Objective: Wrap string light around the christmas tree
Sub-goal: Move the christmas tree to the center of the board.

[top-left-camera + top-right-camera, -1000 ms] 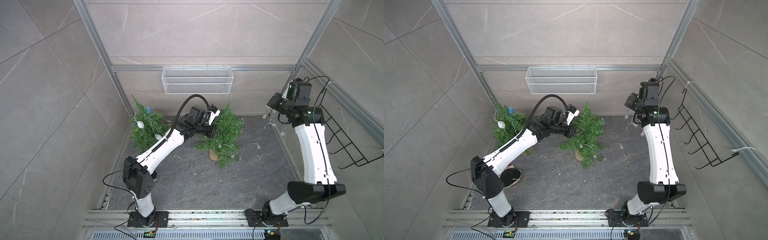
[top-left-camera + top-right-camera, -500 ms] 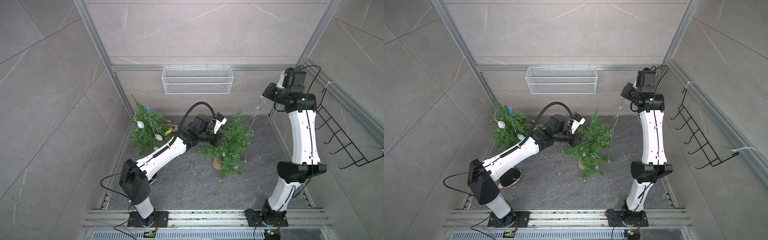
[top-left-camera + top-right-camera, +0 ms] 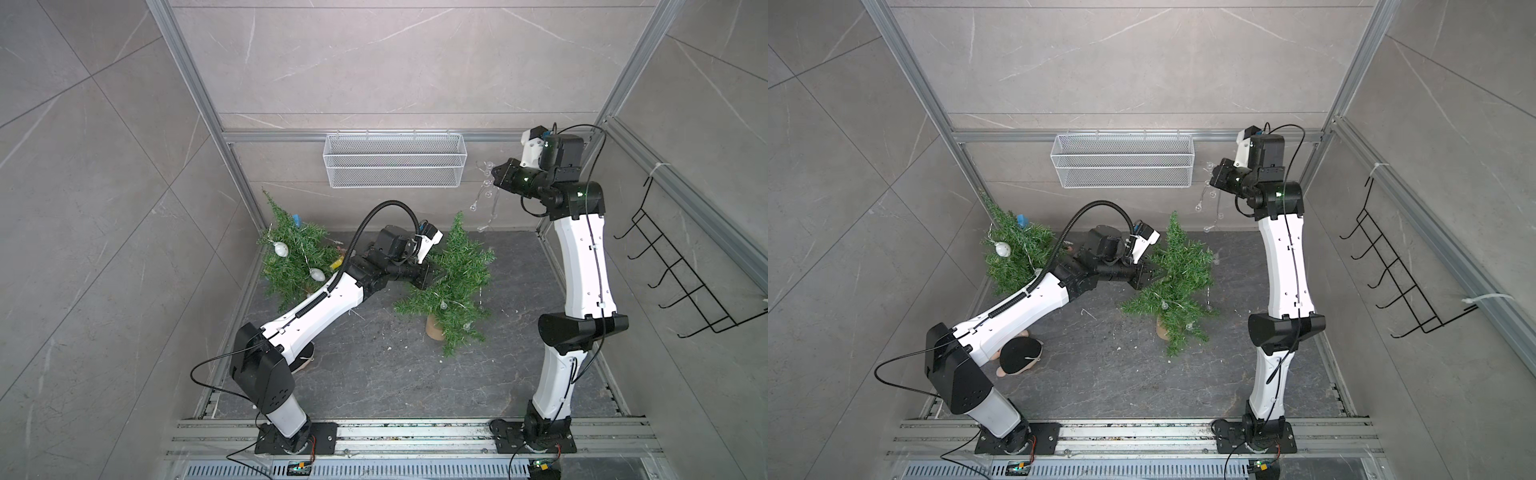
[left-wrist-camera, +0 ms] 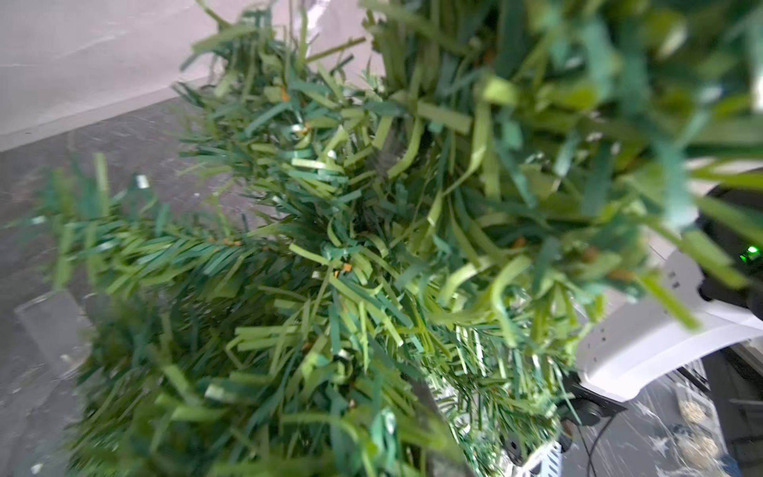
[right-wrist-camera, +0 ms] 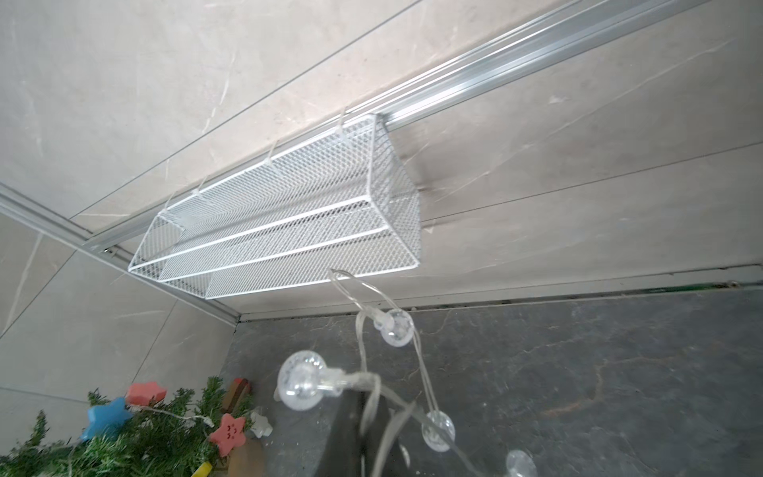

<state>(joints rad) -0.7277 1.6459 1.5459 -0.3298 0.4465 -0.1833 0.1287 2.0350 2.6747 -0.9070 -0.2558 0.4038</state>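
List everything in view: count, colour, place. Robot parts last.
Christmas tree: 1, green with a brown base, mid-floor, a few bulbs already on it.
decorated tree: 1, green, back corner beyond the left arm.
star ornaments: at least 3, pink and blue, on the decorated tree.
baubles: 2, white, on the decorated tree.
string light: 1, clear bulbs on clear wire, hanging from the right gripper.
mesh basket: 1, white, on the back wall.
wire rack: 1, black, on the side wall beyond the right arm.
dark round object: 1, black, on the floor under the left arm; unidentifiable.
left gripper: 1, black, in the Christmas tree's branches.
right gripper: 1, black, raised beside the basket, gripping the string light.
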